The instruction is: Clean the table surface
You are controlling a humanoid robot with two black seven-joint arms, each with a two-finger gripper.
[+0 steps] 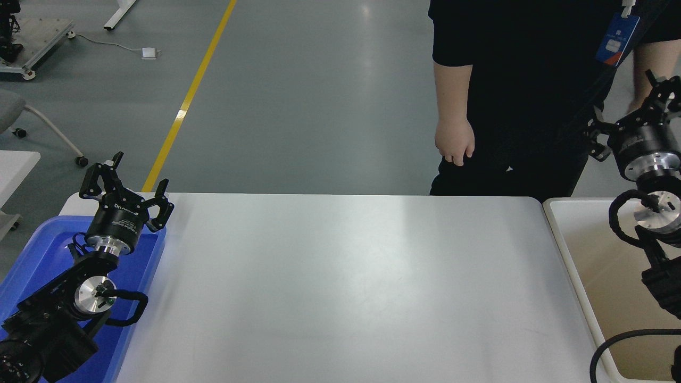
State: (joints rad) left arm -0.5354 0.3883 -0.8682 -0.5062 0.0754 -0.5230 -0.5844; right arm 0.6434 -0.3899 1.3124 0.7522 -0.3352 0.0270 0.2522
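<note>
The table surface (340, 287) is being shown as a wide white top filling the middle and lower part of the head view, and nothing is being seen lying on it; only soft reflections are showing across it. On that evidence the clearing is being judged as finished or very nearly so, with little or nothing left to be removed, though whether fine marks or dust are remaining cannot be told from this view. The blue tray (32, 255) is being seen at the table's left end, and the cream-white bin (596, 287) is standing at the right end; the part of the bin's floor that shows is looking bare. The left gripper (126, 187) is being held over the far corner of the tray with its fingers spread apart and nothing between them. The right gripper (646, 111) is being held raised beyond the bin's far edge, in front of a person's dark clothing; its fingers are appearing splayed, with nothing being carried. A person's hand (454, 141) is hanging loosely just beyond the table's far edge, clear of the top. Much of the tray is being covered by the left arm, the bin is being cut off at the picture's right edge and partly masked by the right arm and cable, and the table's near edge is being lost below the frame.
</note>
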